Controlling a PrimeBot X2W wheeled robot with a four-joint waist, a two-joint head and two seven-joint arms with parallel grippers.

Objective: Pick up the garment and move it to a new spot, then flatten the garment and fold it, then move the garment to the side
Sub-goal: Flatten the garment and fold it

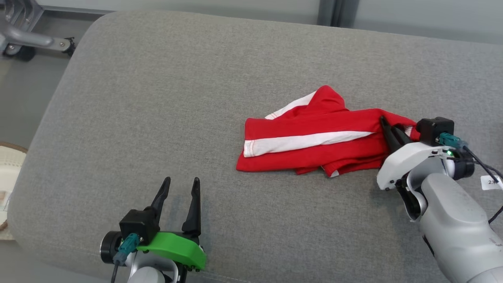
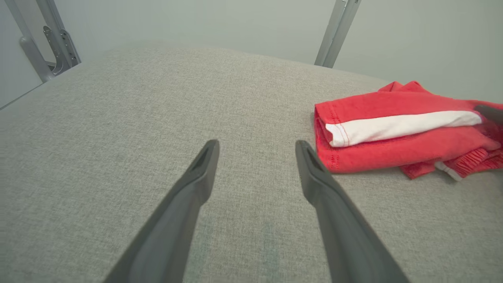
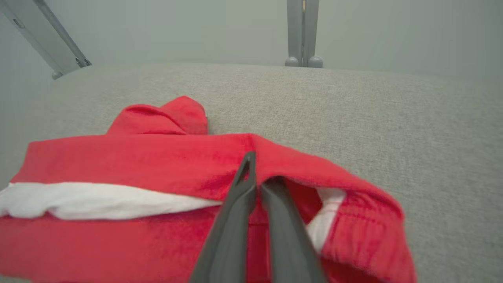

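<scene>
We see the garment (image 1: 310, 133) lying on the right half of the grey upholstered bench (image 1: 157, 98), about midway between its near and far edges and closer to the right edge than to the left; it is red with a broad white stripe (image 1: 302, 142) and is folded into a long, low bundle that runs left to right; a small red hump (image 1: 328, 97) stands up on its far side, and some ribbed red hem pokes out along its near side; in the left wrist view the garment (image 2: 393, 133) shows its folded left end, with layers stacked one on another; the right fingers (image 1: 389, 133) are pressed together at the right end of the garment, pinching a fold of the red cloth; in the right wrist view one of the right fingers (image 3: 235, 212) lies on top of the garment (image 3: 118, 165) while the tip of the other is tucked under a raised lip of cloth that arches over it; the left fingers (image 1: 194, 204) are spread apart near the near edge of the bench, left of its middle, pointing toward the far edge, well apart from the garment; in the left wrist view the left fingers (image 2: 196, 184) have bare grey fabric between them; we cannot tell whether they touch the bench; a green housing (image 1: 177, 245) sits behind them; a wheeled metal frame (image 1: 23, 39) stands beyond the far left corner of the bench
</scene>
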